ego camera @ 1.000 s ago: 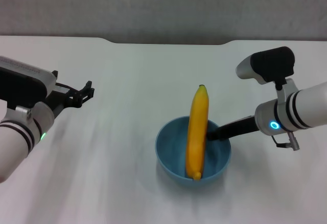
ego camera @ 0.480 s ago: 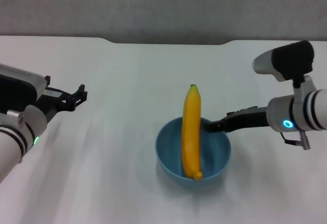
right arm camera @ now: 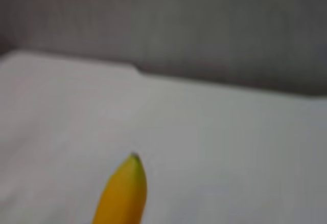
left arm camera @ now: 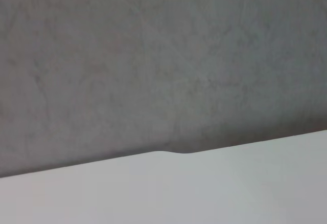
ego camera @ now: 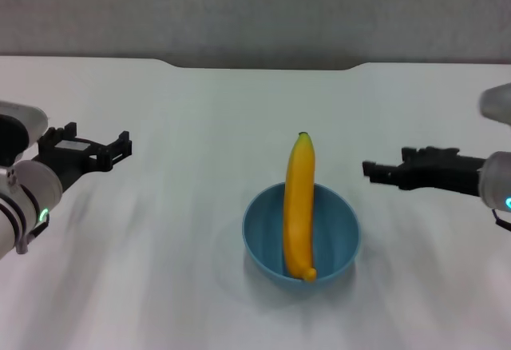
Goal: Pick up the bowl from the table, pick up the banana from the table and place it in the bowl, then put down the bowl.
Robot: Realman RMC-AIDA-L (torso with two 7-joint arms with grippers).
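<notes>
The light-blue bowl [ego camera: 335, 234] stands on the white table [ego camera: 160, 278] at centre front. The yellow banana [ego camera: 298, 206] lies in it, its lower end on the bowl's near rim. Its dark-tipped upper end leans over the far rim. My right gripper [ego camera: 369, 169] hovers to the right of the bowl, apart from it, open and empty. My left gripper [ego camera: 124, 147] is far off to the left over the table, open and empty. The right wrist view shows only the banana's tip [right arm camera: 124, 191] against the table. The left wrist view shows neither object.
The table's far edge has a shallow notch [ego camera: 267, 65] in front of a grey wall [ego camera: 255, 6]. The left wrist view shows that table edge [left arm camera: 168, 155] and the wall.
My right gripper has let go of the bowl's rim and pulled back to the right. The bowl stays on the table and the banana has settled in it. My left arm has barely moved.
</notes>
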